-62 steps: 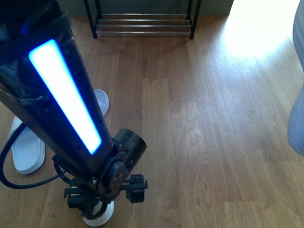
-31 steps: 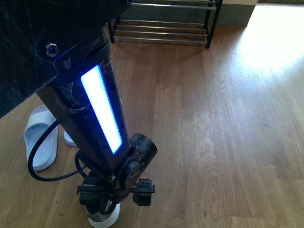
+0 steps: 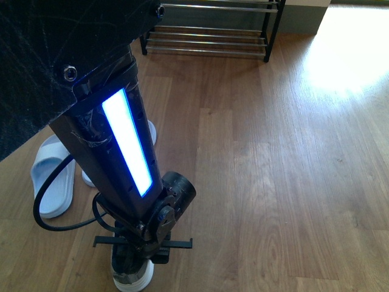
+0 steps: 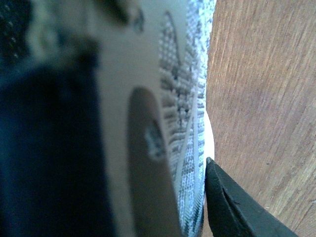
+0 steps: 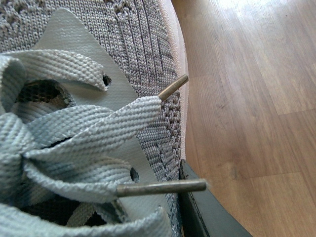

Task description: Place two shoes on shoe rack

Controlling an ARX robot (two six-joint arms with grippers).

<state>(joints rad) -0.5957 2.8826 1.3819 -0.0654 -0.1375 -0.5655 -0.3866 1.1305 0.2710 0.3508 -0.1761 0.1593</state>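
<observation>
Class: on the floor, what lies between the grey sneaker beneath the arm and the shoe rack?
Bare wooden floor, in the front view, from sneaker to shoe rack; the pale slides lie off to the side.

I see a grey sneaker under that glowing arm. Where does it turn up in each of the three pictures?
Front view: grey sneaker at the bottom edge, under the left gripper.
Left wrist view: it fills most of the picture, very close.
Right wrist view: a laced grey sneaker fills the picture; same one or its twin, cannot tell.
Shared landmark: the wooden floor.
</observation>
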